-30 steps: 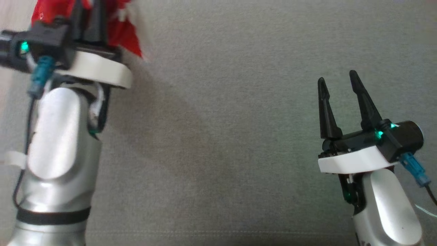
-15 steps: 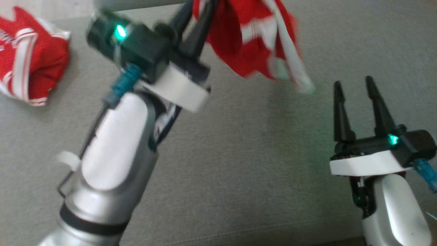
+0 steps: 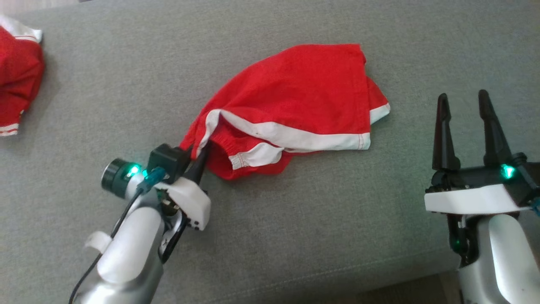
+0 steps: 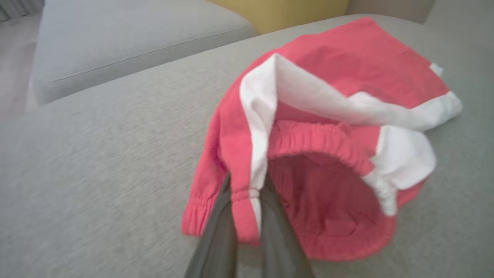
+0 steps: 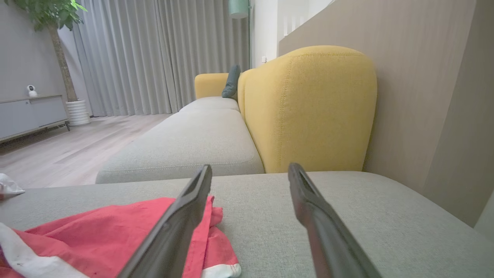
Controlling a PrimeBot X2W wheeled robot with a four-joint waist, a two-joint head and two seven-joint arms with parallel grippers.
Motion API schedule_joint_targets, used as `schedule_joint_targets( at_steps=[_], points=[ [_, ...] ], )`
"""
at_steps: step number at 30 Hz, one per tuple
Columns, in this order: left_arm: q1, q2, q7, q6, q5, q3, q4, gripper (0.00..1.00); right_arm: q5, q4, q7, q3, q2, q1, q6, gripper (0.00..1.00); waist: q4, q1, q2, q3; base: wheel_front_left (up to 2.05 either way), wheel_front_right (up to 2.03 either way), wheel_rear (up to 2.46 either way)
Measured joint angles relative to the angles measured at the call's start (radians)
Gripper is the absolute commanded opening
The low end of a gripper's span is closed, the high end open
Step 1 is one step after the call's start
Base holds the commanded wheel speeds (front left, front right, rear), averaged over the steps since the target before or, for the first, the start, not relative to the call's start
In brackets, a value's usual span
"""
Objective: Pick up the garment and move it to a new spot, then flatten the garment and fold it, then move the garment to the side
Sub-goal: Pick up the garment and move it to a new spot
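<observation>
The garment (image 3: 295,88), red shorts with white trim, lies crumpled on the grey cushion (image 3: 295,236) in the middle of the head view. My left gripper (image 3: 201,150) is shut on the elastic waistband at the garment's near-left corner. In the left wrist view, the two dark fingers of the left gripper (image 4: 247,189) pinch a fold of the waistband, and the garment (image 4: 328,77) spreads away beyond them. My right gripper (image 3: 462,98) stands open to the right of the garment, holding nothing. From the right wrist, the right gripper (image 5: 251,168) has the garment (image 5: 96,227) low at its left.
Another red and white garment (image 3: 17,80) lies at the far left of the cushion. A yellow sofa back (image 5: 308,108) rises behind the cushion, and a second grey cushion (image 4: 135,34) adjoins it. The cushion's front edge (image 3: 379,270) runs near my arms.
The head camera has shifted. My left gripper has brought the garment down from the air; it now rests on the cushion, still pinched. The right gripper has stayed open.
</observation>
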Motion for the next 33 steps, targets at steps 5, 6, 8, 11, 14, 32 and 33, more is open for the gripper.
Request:
schedule_joint_targets(
  at_steps=[5,6,8,11,14,32,33],
  points=[
    [-0.006,0.000,-0.046,0.005,-0.011,0.021,0.066,0.00,-0.006,0.009,0.000,0.010,0.001,0.010,0.000,1.00,0.020,0.0000,0.0000,-0.013,0.00,0.00,0.00],
    [-0.009,-0.001,-0.055,0.010,-0.017,0.023,0.074,0.00,-0.009,0.014,0.000,0.012,0.001,0.018,0.000,1.00,0.025,0.0000,0.0000,-0.017,0.00,0.00,0.00],
    [-0.011,-0.003,-0.072,0.012,-0.024,0.027,0.079,0.75,-0.009,0.026,0.000,0.014,0.001,0.035,0.000,1.00,0.035,0.0000,0.0000,-0.028,0.00,0.00,0.00],
    [-0.010,-0.009,-0.088,0.019,-0.040,0.036,0.079,1.00,-0.009,0.033,0.000,0.016,0.001,0.045,0.000,1.00,0.048,0.0000,0.0000,-0.048,0.00,0.00,0.00],
    [0.008,-0.013,-0.094,0.026,-0.057,0.058,0.062,1.00,-0.016,0.036,0.000,0.016,0.001,0.046,0.000,1.00,0.062,0.0000,0.0000,-0.070,0.00,0.00,0.00],
    [0.399,-0.080,-0.098,0.072,-0.130,0.253,-0.298,1.00,-0.035,0.053,0.000,-0.024,0.002,0.179,0.000,1.00,0.148,0.0000,0.0000,-0.229,0.00,0.00,0.00],
    [0.414,-0.083,-0.098,0.075,-0.130,0.254,-0.306,1.00,-0.035,0.053,0.000,-0.027,0.002,0.192,0.000,1.00,0.152,0.0000,0.0000,-0.236,0.00,0.00,0.00]
  ],
)
